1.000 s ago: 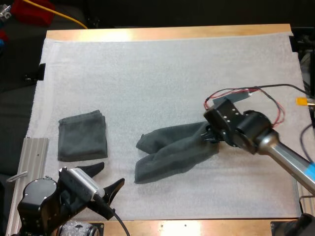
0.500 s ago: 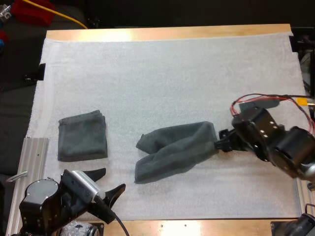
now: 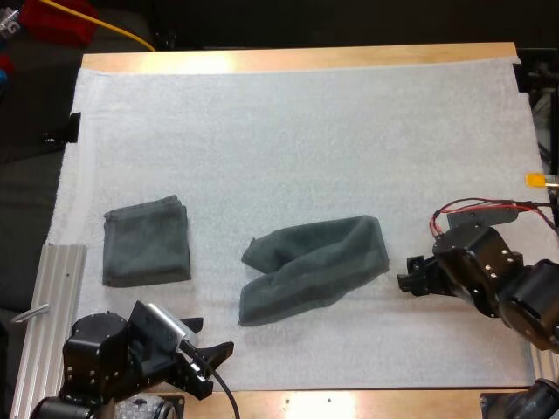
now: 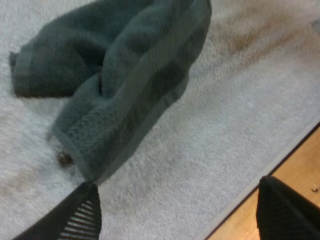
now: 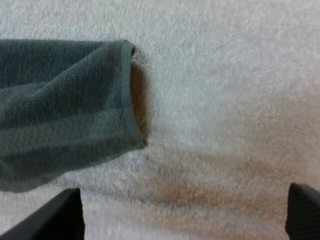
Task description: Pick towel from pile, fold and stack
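A crumpled dark grey-green towel [image 3: 314, 266] lies loosely doubled over in the middle of the white mat [image 3: 288, 131]. A folded towel [image 3: 146, 240] rests flat at the mat's left. My right gripper [image 3: 407, 272] is open, a short gap to the right of the crumpled towel's end and touching nothing. In the right wrist view the towel's hemmed end [image 5: 60, 125] lies ahead of the open gripper [image 5: 180, 215]. My left gripper [image 3: 210, 338] stands open near the mat's front edge, below and left of the crumpled towel [image 4: 130, 75], whose near corner lies just beyond one fingertip [image 4: 82, 215].
A ridged metal rail [image 3: 44, 314] runs along the table's left front. The wooden table edge [image 4: 280, 175] is close to my left gripper. Bare mat stretches across the far half.
My right gripper has let go of the crumpled towel's right end and drawn back to the right. The towel's end has settled on the mat. My left arm has shifted slightly right.
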### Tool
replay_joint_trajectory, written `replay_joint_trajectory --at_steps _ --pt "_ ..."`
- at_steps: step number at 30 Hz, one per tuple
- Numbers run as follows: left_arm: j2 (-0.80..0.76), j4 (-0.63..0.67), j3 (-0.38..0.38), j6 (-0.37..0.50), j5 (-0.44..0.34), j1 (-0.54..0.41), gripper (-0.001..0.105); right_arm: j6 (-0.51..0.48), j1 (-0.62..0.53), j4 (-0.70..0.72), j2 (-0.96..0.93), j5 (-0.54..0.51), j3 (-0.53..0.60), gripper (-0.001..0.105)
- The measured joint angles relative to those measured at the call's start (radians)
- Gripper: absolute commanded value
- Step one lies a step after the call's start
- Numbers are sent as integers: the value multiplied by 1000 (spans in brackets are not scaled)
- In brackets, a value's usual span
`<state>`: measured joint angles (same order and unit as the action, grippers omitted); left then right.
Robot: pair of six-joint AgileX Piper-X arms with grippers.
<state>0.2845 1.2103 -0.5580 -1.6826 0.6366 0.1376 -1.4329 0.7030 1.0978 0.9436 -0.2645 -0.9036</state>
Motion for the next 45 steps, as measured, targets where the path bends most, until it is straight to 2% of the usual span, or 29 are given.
replay_joint_trajectory --at_steps 3,7,13,16,19,24,31,45 --pt "0 -1 8 -18 5 0 63 2 -28 -51 0 34 28 78" --pt "0 -10 9 -34 5 0 63 -13 -146 -116 0 108 58 78" --pt "84 -23 9 -94 6 0 63 -100 -330 -209 0 347 114 78" --pt "159 -48 9 -125 11 3 63 -124 -374 -244 6 383 139 78" --pt "243 -71 9 -143 12 5 63 -151 -387 -268 24 412 148 78" --pt "393 -109 9 -187 38 5 63 -168 -386 -319 102 525 148 78" --pt "608 -117 9 -196 74 5 63 -175 -386 -335 251 563 148 78" --pt "850 -212 9 -196 77 5 63 -183 -386 -423 424 733 148 78"
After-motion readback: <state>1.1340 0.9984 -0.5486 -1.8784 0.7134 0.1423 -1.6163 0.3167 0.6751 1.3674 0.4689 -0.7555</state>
